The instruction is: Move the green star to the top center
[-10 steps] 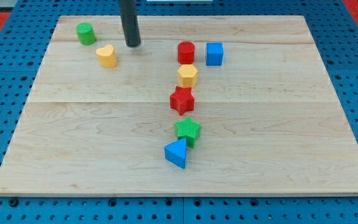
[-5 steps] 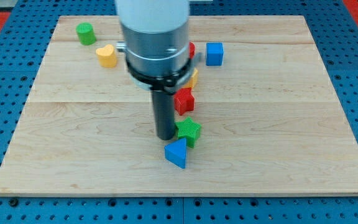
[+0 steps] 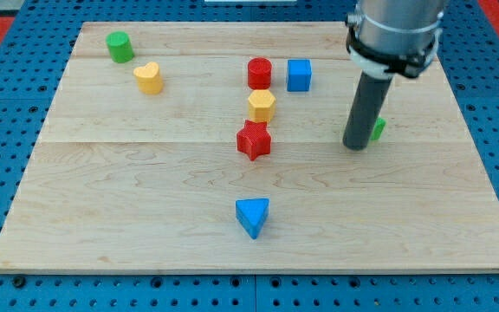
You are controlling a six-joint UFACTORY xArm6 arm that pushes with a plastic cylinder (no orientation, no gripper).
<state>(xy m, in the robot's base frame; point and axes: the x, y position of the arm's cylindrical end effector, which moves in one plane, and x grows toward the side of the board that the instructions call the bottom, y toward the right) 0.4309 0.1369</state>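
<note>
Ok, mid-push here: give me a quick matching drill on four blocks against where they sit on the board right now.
Things:
1. green star
2. blue triangle
3. green cylinder
4. blue cube

Places:
A. the view's top left corner of the board
B. just right of the red cylinder
C. mostly hidden behind my tip, right of centre
D. alone near the view's bottom, centre

Pairs: 1-C, 2-D, 3-A, 4-B

Two green blocks [image 3: 119,46], two red [image 3: 259,73], two yellow [image 3: 148,78], two blue [image 3: 298,75]
</note>
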